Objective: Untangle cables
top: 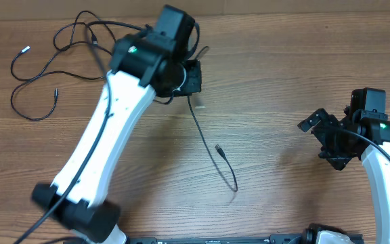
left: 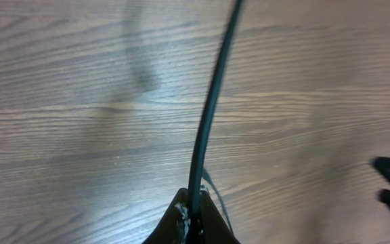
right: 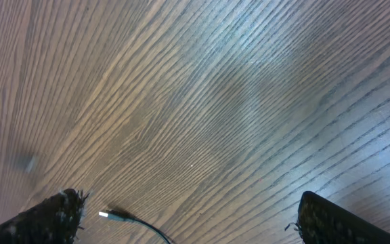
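The left tool (left: 193,215) pinches a thin, curved black cable (left: 207,115).

Left arm (top: 107,129) extended, left gripper (top: 191,91) pinched on a cable (left: 212,102), right arm (top: 384,176) bent, right gripper (top: 319,140) wide apart

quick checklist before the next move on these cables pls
1. Left tool has a grip on the thin black cable: ok, shut on it.
2. The held cable's small plug is out of the tangle: ok, it lies alone on the brown wood-grain table.
3. The other thin black cables are separated: not ok, they are looped together at the far left.
4. Right tool is free to help: ok, open and holding nothing.
5. The held cable's far end is clear of that tangle: cannot tell, the white left arm hides it.
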Controlling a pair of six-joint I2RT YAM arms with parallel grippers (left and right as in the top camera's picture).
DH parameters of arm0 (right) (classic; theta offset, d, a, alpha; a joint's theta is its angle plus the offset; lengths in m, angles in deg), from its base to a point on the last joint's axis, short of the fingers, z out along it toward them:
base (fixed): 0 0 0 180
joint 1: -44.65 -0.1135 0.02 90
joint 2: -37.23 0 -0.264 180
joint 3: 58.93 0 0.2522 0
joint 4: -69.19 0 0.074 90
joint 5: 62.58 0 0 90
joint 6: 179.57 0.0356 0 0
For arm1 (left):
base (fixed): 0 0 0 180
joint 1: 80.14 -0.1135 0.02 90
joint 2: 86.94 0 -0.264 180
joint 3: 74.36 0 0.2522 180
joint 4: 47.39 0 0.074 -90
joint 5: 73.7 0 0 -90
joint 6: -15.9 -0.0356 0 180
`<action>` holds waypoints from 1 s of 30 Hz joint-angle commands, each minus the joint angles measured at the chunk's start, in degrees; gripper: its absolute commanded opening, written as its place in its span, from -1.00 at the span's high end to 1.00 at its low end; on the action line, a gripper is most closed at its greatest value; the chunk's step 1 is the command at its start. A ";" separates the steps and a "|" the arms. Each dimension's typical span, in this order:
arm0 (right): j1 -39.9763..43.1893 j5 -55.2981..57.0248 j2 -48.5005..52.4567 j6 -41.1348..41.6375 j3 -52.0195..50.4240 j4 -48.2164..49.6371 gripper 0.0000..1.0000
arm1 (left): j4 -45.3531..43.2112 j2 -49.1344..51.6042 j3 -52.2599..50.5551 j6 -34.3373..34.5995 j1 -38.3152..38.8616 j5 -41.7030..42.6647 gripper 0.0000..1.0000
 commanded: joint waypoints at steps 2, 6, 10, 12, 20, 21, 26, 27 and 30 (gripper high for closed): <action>0.17 0.79 -0.33 -0.26 1.31 0.28 -0.99 | 0.11 -6.01 1.33 5.25 -0.57 0.59 0.91; 0.17 0.79 -0.33 -0.26 1.31 0.28 -0.99 | 0.20 -10.25 1.33 12.31 -2.01 0.59 0.91; 0.17 0.79 -0.33 -0.26 1.31 0.28 -1.00 | 0.72 -12.61 1.33 15.21 -3.72 0.57 0.92; 0.17 0.79 -0.33 -0.26 1.31 0.28 -1.00 | 2.01 -12.79 1.33 16.83 -4.22 0.52 0.91; 0.17 0.79 -0.33 -0.26 1.31 0.28 -1.00 | 9.42 -12.79 1.31 34.97 -10.67 11.50 0.92; 0.17 0.79 -0.33 -0.26 1.31 0.28 -1.00 | 9.38 -12.79 1.31 35.12 -11.74 15.02 0.92; 0.17 0.79 -0.33 -0.26 1.31 0.28 -1.00 | 9.70 -12.76 1.31 34.82 -15.21 28.35 0.91; 0.17 0.79 -0.33 -0.26 1.31 0.28 -1.00 | 9.88 -12.79 1.31 34.77 -15.45 29.46 0.92; 0.17 0.79 -0.33 -0.26 1.31 0.28 -1.00 | 11.39 -12.76 1.31 34.64 -15.69 32.15 0.92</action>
